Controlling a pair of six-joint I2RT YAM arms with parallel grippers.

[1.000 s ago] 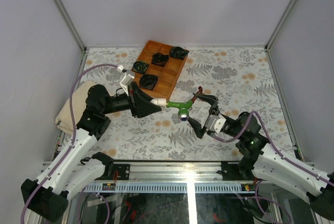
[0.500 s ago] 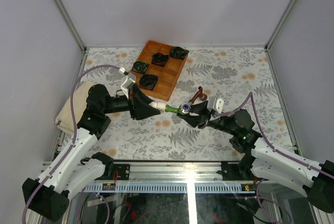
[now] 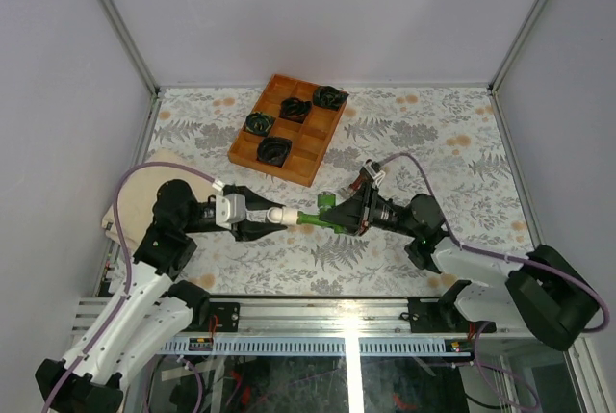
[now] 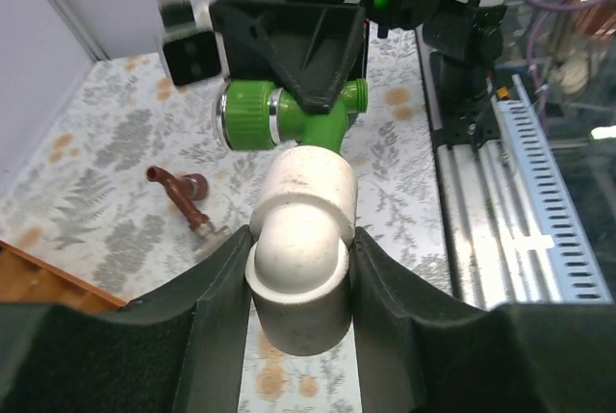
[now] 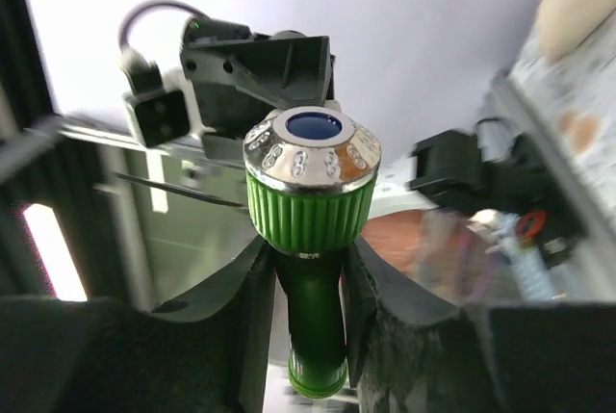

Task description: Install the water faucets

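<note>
left gripper: jaws clenched on the elbow, a smooth, matt white plastic bend. its rounded body sits between the two black pads and its mouth points straight out ahead of the jaws.

right gripper: jaws clamped on the green faucet. they grasp its slim glossy stem just under the ribbed green collar, which carries a shiny metal face with a blue centre.

the faucet's far end meets the elbow's mouth directly ahead of the left jaws. whether it is fully seated cannot be told.

judgement: the two grips oppose each other along one line, so one arm can steady the fitting while the other presses or turns the faucet home. holding the stem leaves the collar free. both parts appear to be held above the table, between the arms.

the red faucet, dark red-brown and hooked, lies on the floral cloth ahead of the left jaws and off to their left side. it is well apart from both grippers and not yet installed.
</note>
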